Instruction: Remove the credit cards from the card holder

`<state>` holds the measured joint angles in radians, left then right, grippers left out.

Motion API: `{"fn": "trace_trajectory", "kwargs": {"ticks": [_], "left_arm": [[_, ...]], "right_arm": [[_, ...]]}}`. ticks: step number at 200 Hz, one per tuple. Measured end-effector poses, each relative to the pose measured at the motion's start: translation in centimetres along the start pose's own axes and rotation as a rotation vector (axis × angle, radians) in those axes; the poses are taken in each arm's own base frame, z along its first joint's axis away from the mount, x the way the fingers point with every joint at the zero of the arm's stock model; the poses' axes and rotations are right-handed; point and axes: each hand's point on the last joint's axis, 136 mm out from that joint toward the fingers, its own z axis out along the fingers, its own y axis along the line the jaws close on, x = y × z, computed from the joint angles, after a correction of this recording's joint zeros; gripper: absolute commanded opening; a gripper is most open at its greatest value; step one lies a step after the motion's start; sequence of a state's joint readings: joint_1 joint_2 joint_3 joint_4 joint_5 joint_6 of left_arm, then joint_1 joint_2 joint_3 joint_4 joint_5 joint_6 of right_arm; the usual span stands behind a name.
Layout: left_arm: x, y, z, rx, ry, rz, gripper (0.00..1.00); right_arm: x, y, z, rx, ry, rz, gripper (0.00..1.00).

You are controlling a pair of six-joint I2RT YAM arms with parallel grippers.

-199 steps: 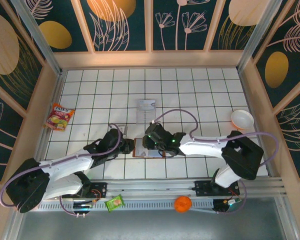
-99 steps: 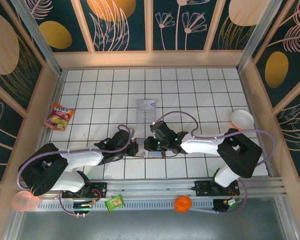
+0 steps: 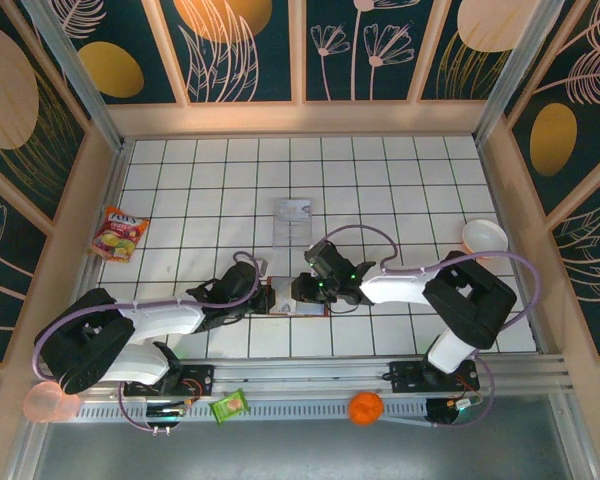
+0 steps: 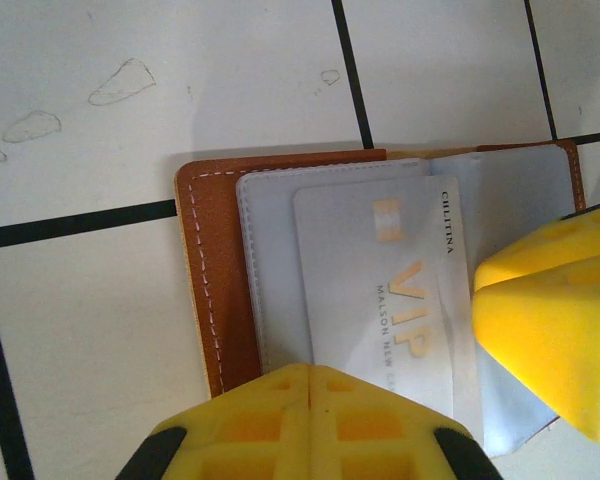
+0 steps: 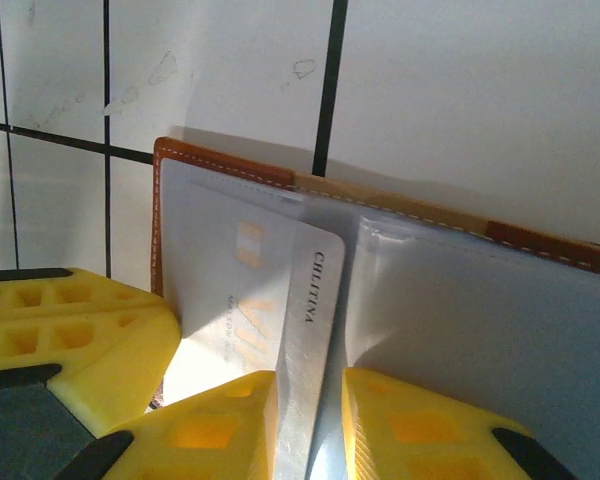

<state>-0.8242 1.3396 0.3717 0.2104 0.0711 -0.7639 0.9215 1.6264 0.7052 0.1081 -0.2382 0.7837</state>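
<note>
The brown card holder (image 4: pixel 205 300) lies open on the white tiles, its pale lining up. A grey-white credit card (image 4: pixel 380 290) with gold VIP lettering sticks out of its left pocket. My left gripper (image 4: pixel 310 375) is shut, its tips resting on the holder's near edge over the card's bottom. My right gripper (image 5: pixel 310 420) is partly open around that credit card (image 5: pixel 235 290), whose right edge is tilted up between the fingers. From above, the left gripper (image 3: pixel 267 297) and right gripper (image 3: pixel 300 292) meet over the card holder (image 3: pixel 283 306).
A clear plastic tray (image 3: pixel 293 222) lies just behind the grippers. A snack packet (image 3: pixel 120 233) sits at the left wall and a white bowl (image 3: pixel 484 238) at the right. A green packet (image 3: pixel 229 405), an orange ball (image 3: pixel 365 407) and a pink cup (image 3: pixel 45 400) lie along the front rail.
My left gripper closed and slid right onto the holder's edge. My right gripper narrowed around the card's edge and moved lower.
</note>
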Motion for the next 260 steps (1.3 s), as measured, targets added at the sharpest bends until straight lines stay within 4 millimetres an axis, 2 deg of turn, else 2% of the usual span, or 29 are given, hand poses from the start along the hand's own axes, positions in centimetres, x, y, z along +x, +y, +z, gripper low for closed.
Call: {"fn": "trace_trajectory", "kwargs": {"ticks": [94, 113, 137, 165, 212, 260], "left_arm": [[0.0, 0.0, 0.0, 0.0, -0.001, 0.001, 0.0], [0.0, 0.0, 0.0, 0.0, 0.0, 0.003, 0.0], [0.0, 0.0, 0.0, -0.002, 0.001, 0.004, 0.0], [0.0, 0.0, 0.0, -0.001, 0.001, 0.005, 0.0], [0.0, 0.0, -0.1, 0.0, 0.001, 0.004, 0.0], [0.0, -0.1, -0.2, 0.001, 0.003, 0.004, 0.0]], "right_arm": [[-0.3, -0.1, 0.3, -0.08, 0.011, 0.045, 0.21], [-0.4, 0.1, 0.5, -0.098, 0.015, 0.048, 0.14], [-0.3, -0.1, 0.6, -0.1, 0.014, 0.059, 0.0], [-0.4, -0.4, 0.5, -0.114, 0.004, 0.077, 0.0], [-0.4, -1.4, -1.3, -0.071, -0.032, 0.102, 0.0], [-0.7, -2.7, -3.5, 0.044, -0.075, 0.116, 0.0]]}}
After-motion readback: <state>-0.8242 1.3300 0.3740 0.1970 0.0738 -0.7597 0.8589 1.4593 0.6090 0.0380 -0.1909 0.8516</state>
